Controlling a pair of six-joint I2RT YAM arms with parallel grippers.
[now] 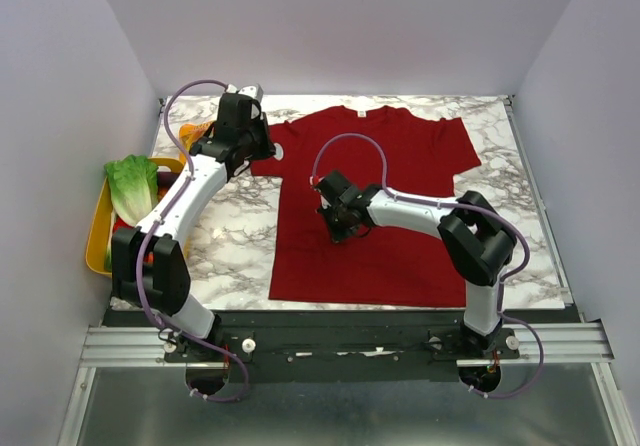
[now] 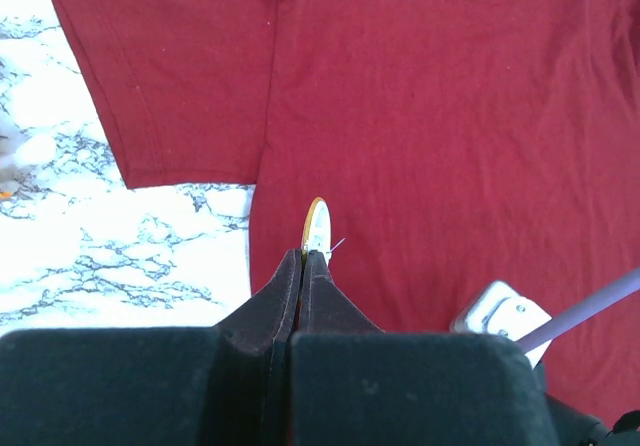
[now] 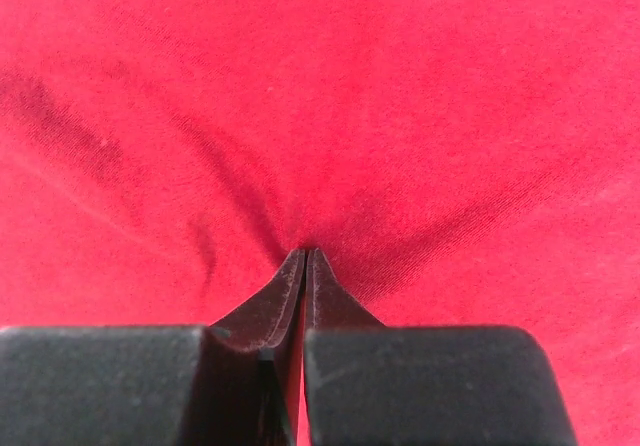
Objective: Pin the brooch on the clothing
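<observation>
1. Now, the pinning is only being set up: the left jaws are closed on the brooch (image 2: 315, 226), held edge-up over the dark red shirt (image 2: 450, 116), near its sleeve.
2. The right jaws are closed, pinching a fold of shirt fabric below the chest.
3. Next, I judge, I must carry the brooch across to that pinched fold.
4. A yellow tray (image 1: 95, 241) at the table's (image 1: 240, 246) left edge holds lettuce (image 1: 132, 186).
</observation>
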